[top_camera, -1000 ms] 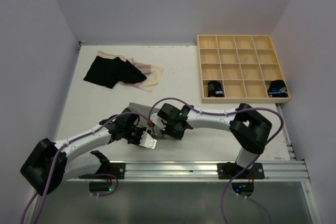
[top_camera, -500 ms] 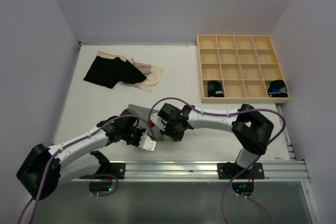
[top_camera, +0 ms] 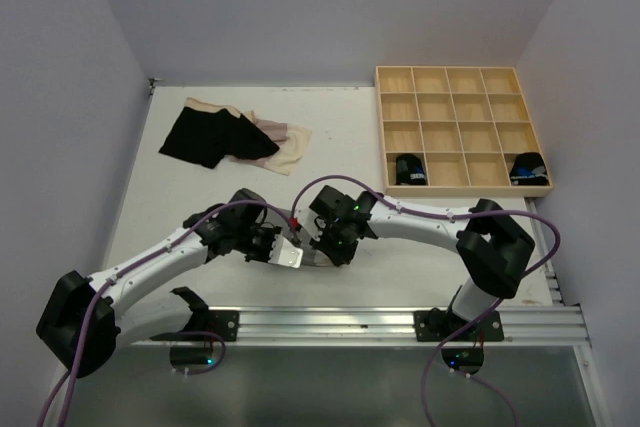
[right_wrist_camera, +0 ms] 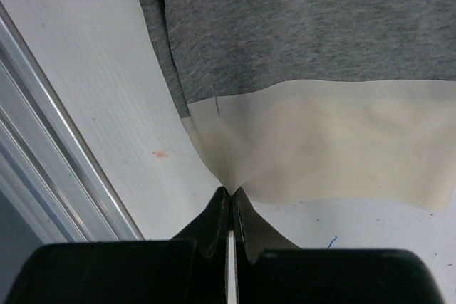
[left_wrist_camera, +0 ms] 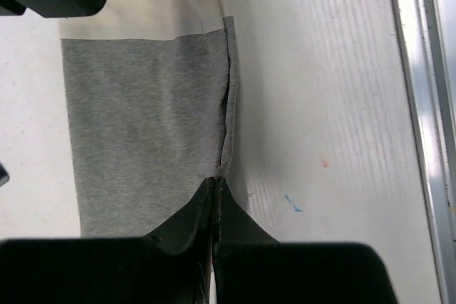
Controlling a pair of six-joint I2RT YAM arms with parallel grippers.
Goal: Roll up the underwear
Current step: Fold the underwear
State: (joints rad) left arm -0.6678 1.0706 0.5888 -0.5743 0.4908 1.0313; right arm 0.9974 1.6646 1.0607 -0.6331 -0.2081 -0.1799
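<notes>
Across the table [top_camera: 200, 202], carrying a wooden tray [top_camera: 465, 190] at far right and a black-and-beige underwear pile [top_camera: 225, 137] at far left. Near the front edge, holding the grey underwear [left_wrist_camera: 142, 126] between both arms. Pinching up a ridge along its grey side edge with the left gripper [left_wrist_camera: 216, 184], jaws closed. Clamping its beige band's edge with the right gripper [right_wrist_camera: 229, 194], jaws closed.

Grey underwear [left_wrist_camera: 142, 126], cream-banded, is held with its front edge lifted off the table; black underwear [top_camera: 208, 137] overlaps beige underwear [top_camera: 287, 143] far left.
</notes>
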